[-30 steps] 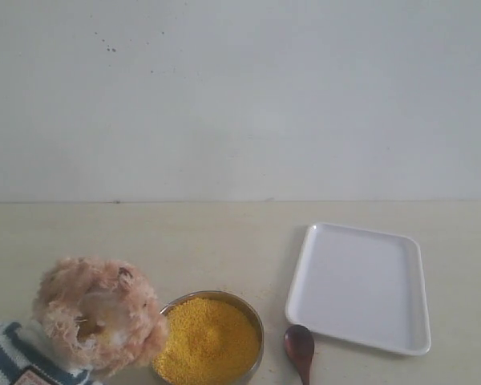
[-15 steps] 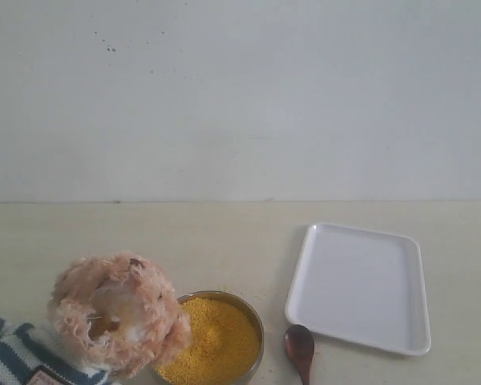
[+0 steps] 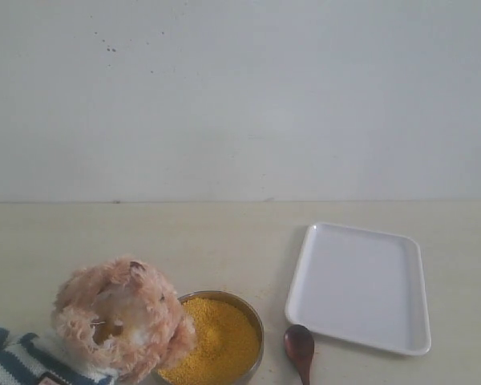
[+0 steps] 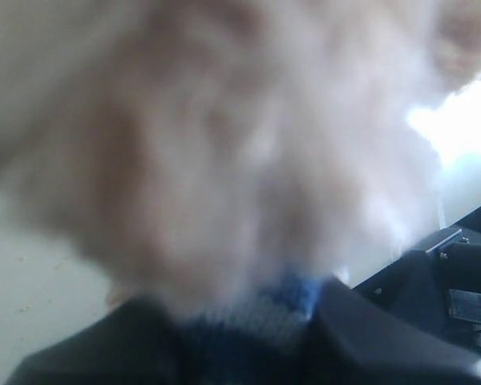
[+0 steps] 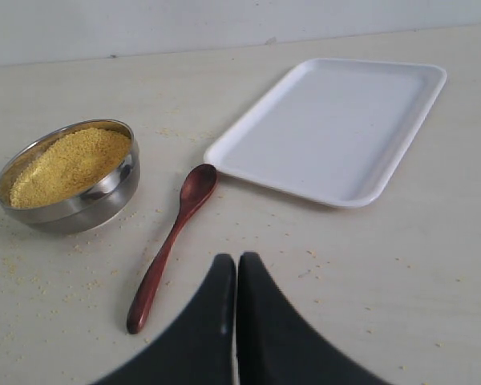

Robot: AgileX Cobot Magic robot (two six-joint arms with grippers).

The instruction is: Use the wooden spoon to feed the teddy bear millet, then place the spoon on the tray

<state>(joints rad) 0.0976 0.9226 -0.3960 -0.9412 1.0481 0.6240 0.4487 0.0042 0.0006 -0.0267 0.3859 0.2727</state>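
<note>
Pinch the likely light, stiff wooden spoon point(image 5: 170, 245) mid-handle with the shut, empty right gripper point(image 5: 236, 258), leaving the left gripper point(image 4: 240, 330) clamped on the soft teddy bear point(image 3: 120, 325).

The teddy bear point(image 3: 116, 321) is showing shaggy, fluffy light-brown plush, and its striped shirt point(image 3: 12, 362) is looking like knitted cloth. The millet point(image 5: 68, 164) is lying as fine, dry, matt yellow grain in a bowl point(image 5: 96, 196) of shiny polished metal. The wooden spoon point(image 5: 166, 253) is gleaming, smooth and dark reddish-brown. The tray point(image 5: 337, 120) is looking like smooth, faintly glossy white plastic, and the pale tabletop point(image 5: 433, 265) is looking matt.
</note>
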